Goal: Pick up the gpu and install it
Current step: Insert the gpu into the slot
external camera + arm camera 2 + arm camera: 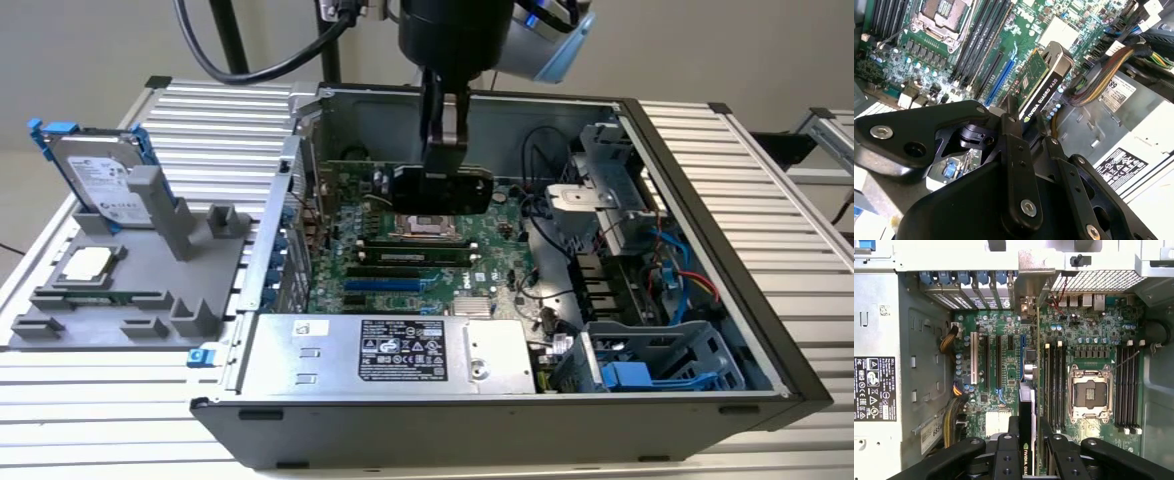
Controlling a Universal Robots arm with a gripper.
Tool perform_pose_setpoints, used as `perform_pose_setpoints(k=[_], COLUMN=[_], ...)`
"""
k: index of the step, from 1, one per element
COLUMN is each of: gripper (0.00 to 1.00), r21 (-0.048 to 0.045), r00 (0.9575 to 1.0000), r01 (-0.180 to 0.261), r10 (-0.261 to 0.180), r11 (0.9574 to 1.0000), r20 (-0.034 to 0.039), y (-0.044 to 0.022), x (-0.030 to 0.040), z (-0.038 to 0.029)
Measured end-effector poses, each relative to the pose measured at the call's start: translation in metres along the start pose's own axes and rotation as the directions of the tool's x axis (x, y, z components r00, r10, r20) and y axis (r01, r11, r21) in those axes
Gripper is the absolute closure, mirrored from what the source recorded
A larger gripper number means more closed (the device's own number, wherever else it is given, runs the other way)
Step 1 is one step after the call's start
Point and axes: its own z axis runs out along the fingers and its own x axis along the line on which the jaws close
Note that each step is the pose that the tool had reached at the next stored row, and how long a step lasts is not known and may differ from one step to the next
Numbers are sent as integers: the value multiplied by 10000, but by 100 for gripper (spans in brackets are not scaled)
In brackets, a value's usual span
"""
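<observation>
An open computer case (747, 330) lies on a ribbed metal table (747, 180) at the centre of the exterior view. Inside it sits a green motherboard (400, 265) with an empty processor socket (430, 225) (its metal frame shows in both wrist views), and a silver power supply (387, 350) sits at the lower middle. At the left of that frame stands a grey holder (120, 290) with a hard drive (100, 175) upright in it.
</observation>
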Motion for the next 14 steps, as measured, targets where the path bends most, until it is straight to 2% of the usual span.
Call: perform_pose_setpoints(k=[14], gripper=[100], r21=[0], r00=[10000], r01=[0], r10=[0], r11=[10000], r20=[-13], y=[0], x=[0], z=[45])
